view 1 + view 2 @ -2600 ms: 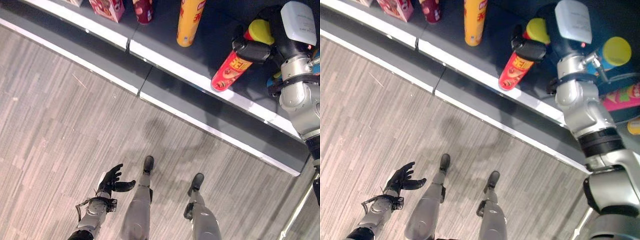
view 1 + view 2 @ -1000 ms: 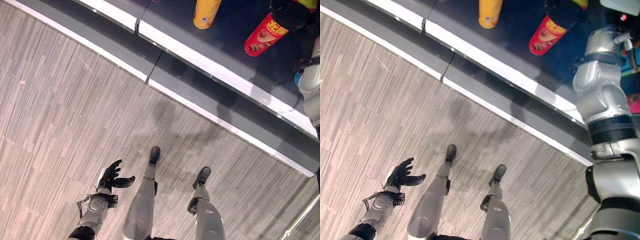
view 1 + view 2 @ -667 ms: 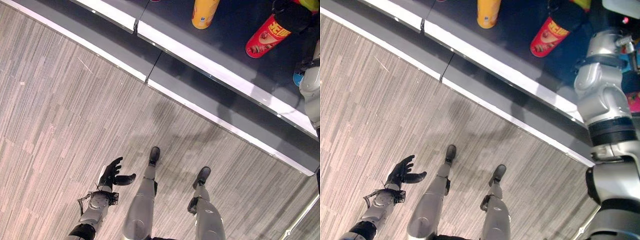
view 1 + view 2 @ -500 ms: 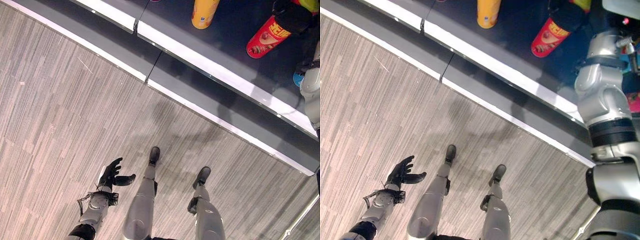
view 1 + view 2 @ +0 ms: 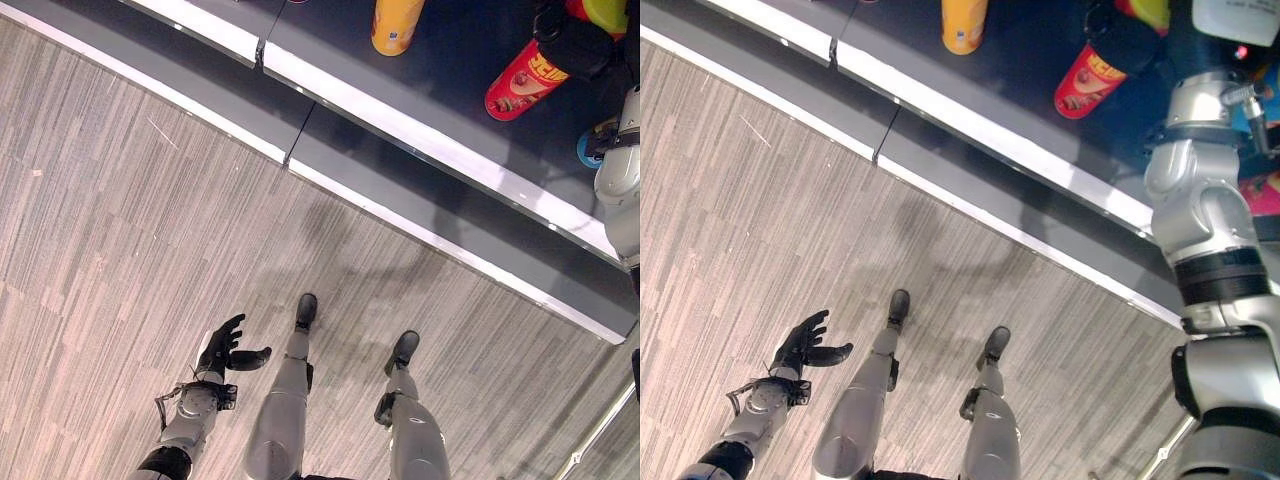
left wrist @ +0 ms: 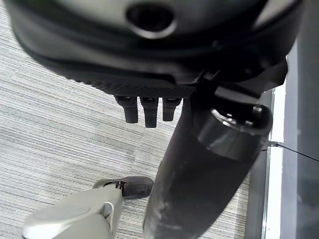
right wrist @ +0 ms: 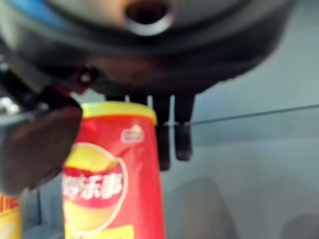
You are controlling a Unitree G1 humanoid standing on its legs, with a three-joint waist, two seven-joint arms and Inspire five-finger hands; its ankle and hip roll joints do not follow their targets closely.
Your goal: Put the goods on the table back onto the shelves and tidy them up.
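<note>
The shelf is taking a red can, upright and clamped in the right hand — it already stands beside the orange can, ready for release. The left hand is hanging over the floor, fingers apart. The right wrist view is showing thumb and fingers flanking the can.
</note>
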